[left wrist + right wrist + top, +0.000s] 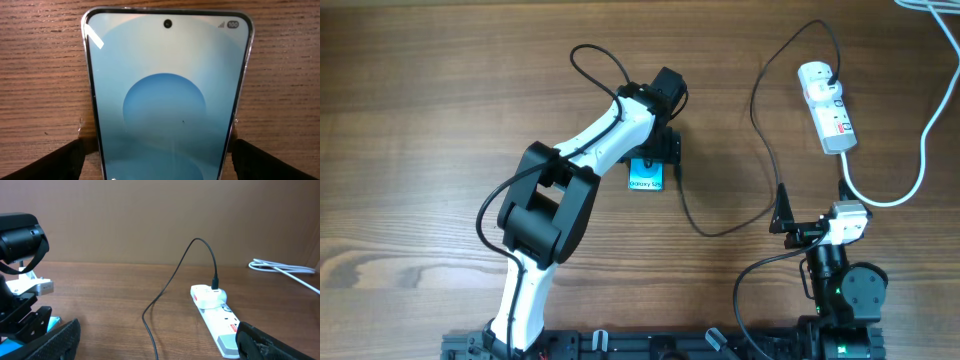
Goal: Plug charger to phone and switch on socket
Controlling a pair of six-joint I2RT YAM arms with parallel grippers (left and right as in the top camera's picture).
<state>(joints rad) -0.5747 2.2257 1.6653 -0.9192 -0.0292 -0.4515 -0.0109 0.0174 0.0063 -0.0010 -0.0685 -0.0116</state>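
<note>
The phone [645, 180] lies flat on the wooden table with its cyan screen up and fills the left wrist view [167, 90]. My left gripper [658, 150] straddles it; in the left wrist view the fingers [157, 150] sit on either side with narrow gaps, open. The charger cable [760, 150] runs from a white adapter on the socket [830, 115] in a loop toward the phone's right side; its tip is hidden under my left gripper. My right gripper [783, 210] is open and empty, apart from the cable [175, 280] and the socket [220, 320].
The socket's thick white cord [920, 150] curves off the right edge and shows at the far right of the right wrist view [280, 269]. The left arm [550, 200] crosses the table's middle. A black arm cable loops behind it [595, 55].
</note>
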